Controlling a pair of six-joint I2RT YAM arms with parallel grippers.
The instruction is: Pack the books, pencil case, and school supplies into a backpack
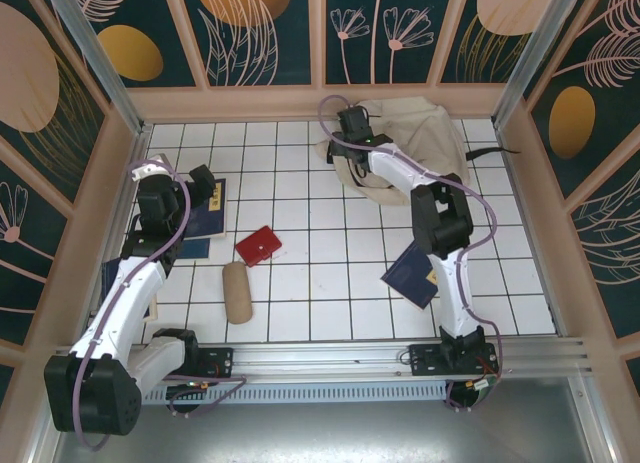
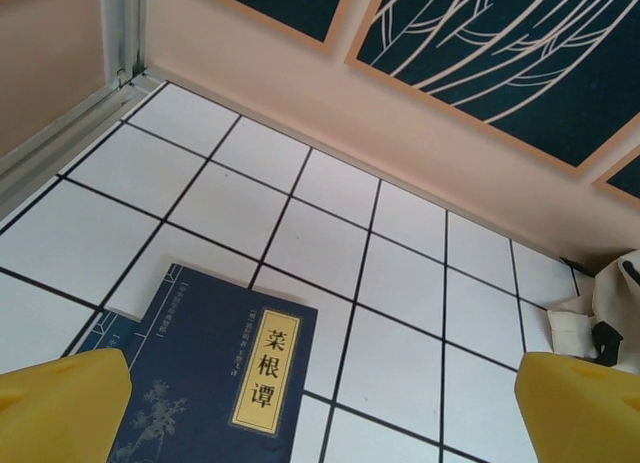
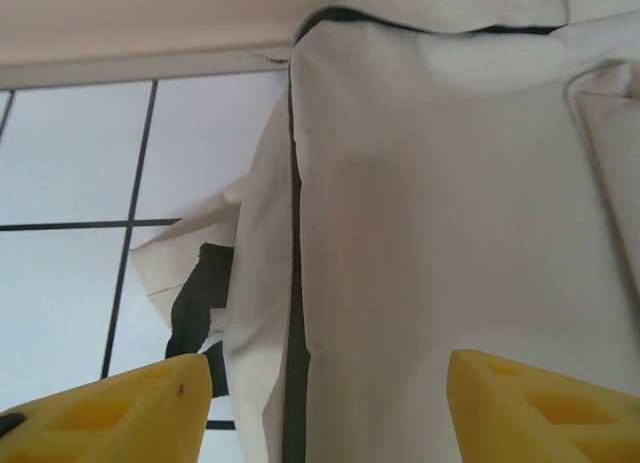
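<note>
Right claw [image 3: 325, 373] part-open astride a backpack [image 1: 425, 133] fold at the worktop's [image 1: 330, 318] far edge, right of centre. Risk: it pinches one loose layer and drags the backpack instead of opening it. Left claw [image 2: 320, 368] wide open over book [image 2: 225, 373] by left edge. White-tiled worktop, patterned walls [image 1: 250, 33] all round.

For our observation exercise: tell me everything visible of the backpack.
The backpack is large, of soft cream fabric with dark zipper lines and a black strap trailing right. It lies crumpled on the white tiled table, far side, right of centre. The right gripper hangs over its left part, jaws apart.
</note>
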